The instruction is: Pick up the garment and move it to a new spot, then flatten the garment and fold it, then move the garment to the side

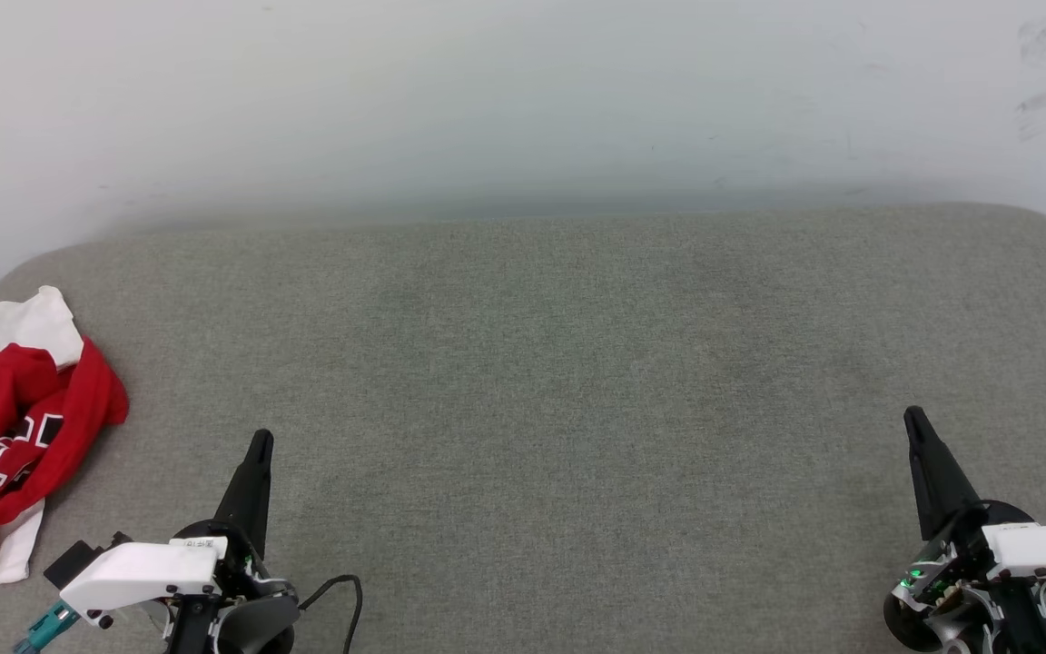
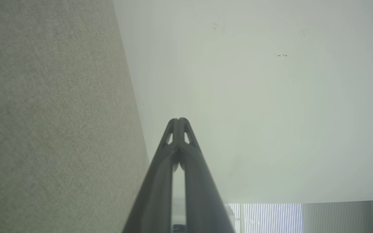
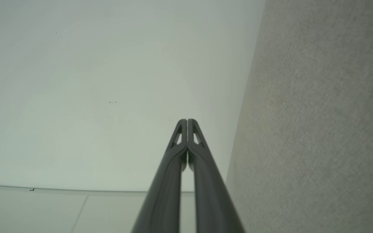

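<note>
Both claws are pressed shut and empty: left claw at 7 o'clock, right claw at 4 o'clock, over the grey cloth desk. The crumpled garment lies at 9 o'clock on the desk's edge, bare cloth between. A white wall stands at 12 o'clock.

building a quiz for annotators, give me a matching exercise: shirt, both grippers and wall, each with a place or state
1 red jersey T-shirt
2 left gripper
3 right gripper
4 wall

a shut, lower right of head view
b white, behind the grey surface
c crumpled at the surface's left edge
d shut, lower left, nearest the shirt

Pairs: 1-c, 2-d, 3-a, 4-b
</note>
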